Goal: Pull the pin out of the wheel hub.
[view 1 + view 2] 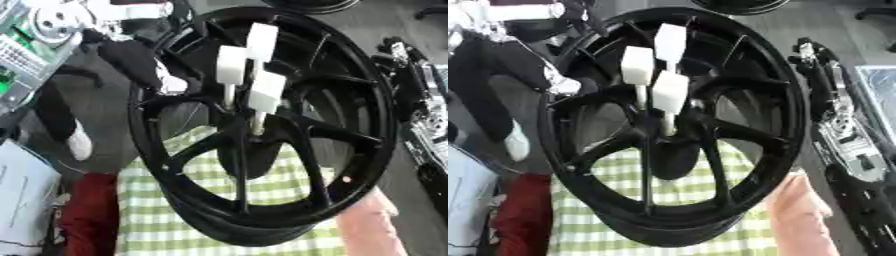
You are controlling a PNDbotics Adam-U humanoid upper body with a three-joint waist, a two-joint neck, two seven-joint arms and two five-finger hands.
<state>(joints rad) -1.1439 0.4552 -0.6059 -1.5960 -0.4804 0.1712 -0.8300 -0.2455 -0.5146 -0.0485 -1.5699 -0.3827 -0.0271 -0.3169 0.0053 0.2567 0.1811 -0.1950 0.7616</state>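
Left eye view: wheel hub (262, 130) over green-checked cloth (175, 220)

**Wheel hub face up at centre, pins in its middle**

The wheel hub (262, 125) lay face up on the checked cloth (210, 220). Three pins (265, 95) stuck out together from its centre. The robot's right arm (837, 125) lay to the right, apart from the rim.

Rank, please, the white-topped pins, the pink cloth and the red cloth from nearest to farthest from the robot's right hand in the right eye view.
From the right hand, at the upper right:
1. White-topped pins, left of it, mid-picture.
2. Pink cloth, below it, lower right.
3. Red cloth, far lower left.
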